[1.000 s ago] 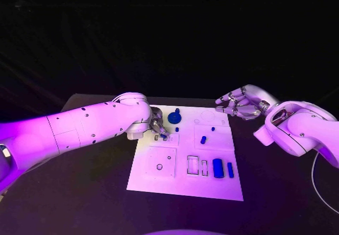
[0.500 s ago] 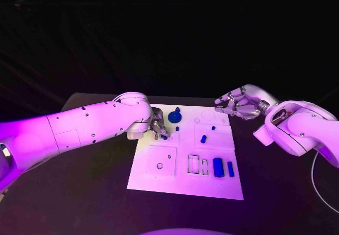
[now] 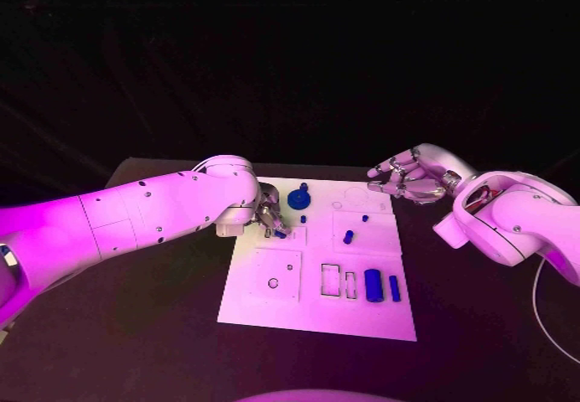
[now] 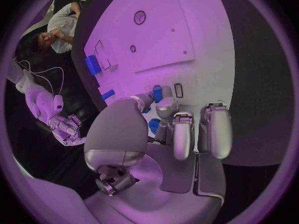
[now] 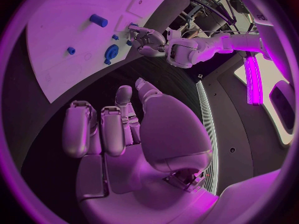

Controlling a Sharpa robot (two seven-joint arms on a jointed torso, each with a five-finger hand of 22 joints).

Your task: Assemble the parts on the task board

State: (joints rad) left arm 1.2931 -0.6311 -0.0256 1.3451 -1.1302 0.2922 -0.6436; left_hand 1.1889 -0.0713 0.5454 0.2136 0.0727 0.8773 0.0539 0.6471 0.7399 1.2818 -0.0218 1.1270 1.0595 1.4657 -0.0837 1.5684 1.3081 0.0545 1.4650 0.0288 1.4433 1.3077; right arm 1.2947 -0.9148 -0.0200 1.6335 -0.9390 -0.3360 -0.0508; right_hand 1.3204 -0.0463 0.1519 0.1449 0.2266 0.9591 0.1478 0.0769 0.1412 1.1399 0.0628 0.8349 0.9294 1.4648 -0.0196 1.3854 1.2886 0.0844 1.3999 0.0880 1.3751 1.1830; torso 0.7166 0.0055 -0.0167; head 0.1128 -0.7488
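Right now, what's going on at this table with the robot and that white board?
The left hand is down at the far left part of the task board, its fingertips on a small blue part. The right hand hovers off the board's far right corner, holding nothing. Other blue parts, including a round disc, sit on the board.

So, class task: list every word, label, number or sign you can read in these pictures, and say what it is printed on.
None can be read.
The task board carries only outlined slots and holes, no lettering.
The blue parts, such as the round gear-like part, show no markings.
The left hand and right hand show no readable brand or number.
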